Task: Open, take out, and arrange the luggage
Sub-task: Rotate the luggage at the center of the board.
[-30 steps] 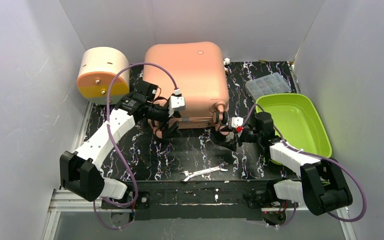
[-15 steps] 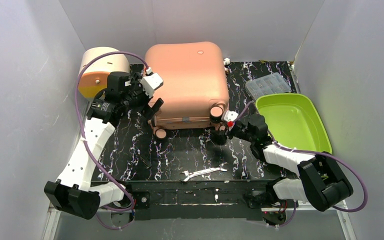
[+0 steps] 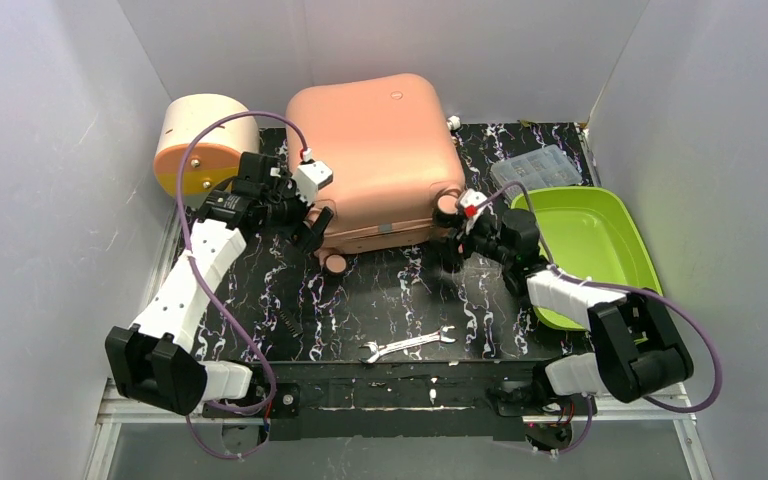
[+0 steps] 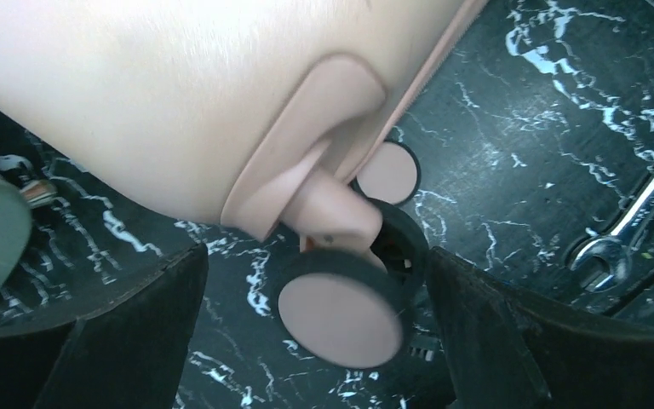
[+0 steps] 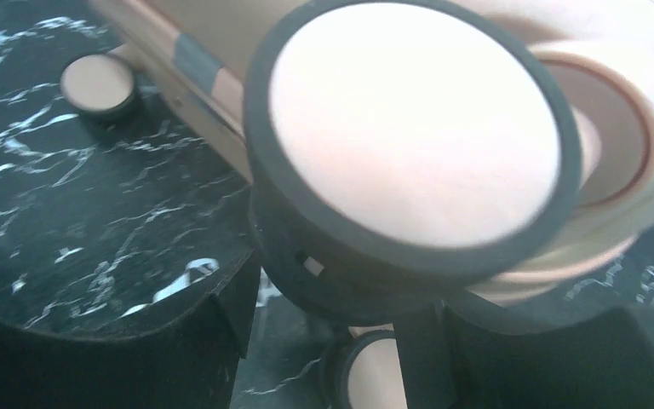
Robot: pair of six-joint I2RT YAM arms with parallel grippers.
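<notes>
Since the earlier frame the luggage point(image 3: 375, 150) has swung slightly, its near right corner drawn back from the front of the bench point(image 3: 360, 300), and the right arm has followed that corner. At far left a cream-and-orange drum-shaped box point(image 3: 200, 140) lies on its side near the luggage. The left end effector point(image 3: 318, 228) sits at the luggage's near left corner with its jaws wide open. 1 caster wheel point(image 4: 341, 319) stands between its 2 fingers and touches neither.

The salmon-pink hard-shell luggage lies closed at the back middle of the bench. A wrench point(image 3: 407, 345) lies near the front edge, well apart from both arms. The right end effector point(image 3: 455, 245) is at the near right corner, close against another wheel point(image 5: 409, 128). Its fingers stand apart, but whether they press on that wheel cannot be told. Further right are a clear compartment box point(image 3: 535, 170) and a lime-green tray point(image 3: 600, 230).
</notes>
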